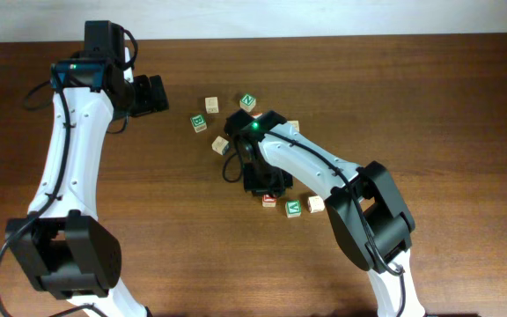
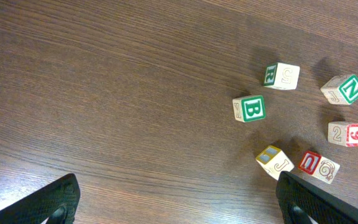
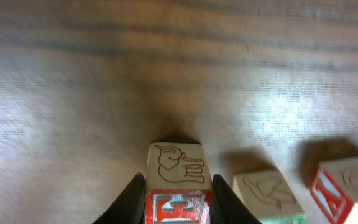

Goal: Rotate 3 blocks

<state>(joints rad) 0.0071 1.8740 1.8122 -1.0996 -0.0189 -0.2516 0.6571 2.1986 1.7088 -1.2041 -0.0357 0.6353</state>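
1. At mid-table in the overhead view, the right gripper (image 1: 262,183) sits low among the blocks. The red-faced block it grips shows at its fingers. A green-faced block (image 1: 293,209) and a plain block (image 1: 315,204) lie just beside it.
2. The right wrist view shows the grip closer. Both fingers (image 3: 132,200) press the sides of the elephant block (image 3: 174,163), so the jaws are closed on it. The elephant drawing is on a side and a red-framed face is up. I cannot tell whether it is lifted off the table (image 3: 73,93).
3. The left gripper (image 2: 179,196) is spread fully, with nothing between its fingers. Overhead, it is at far left, well apart from the blocks.
4. The left wrist view lets the letters be read: R block (image 2: 281,75), B block (image 2: 249,108), N block (image 2: 343,89), 9 block (image 2: 347,134) and J block (image 2: 274,161).
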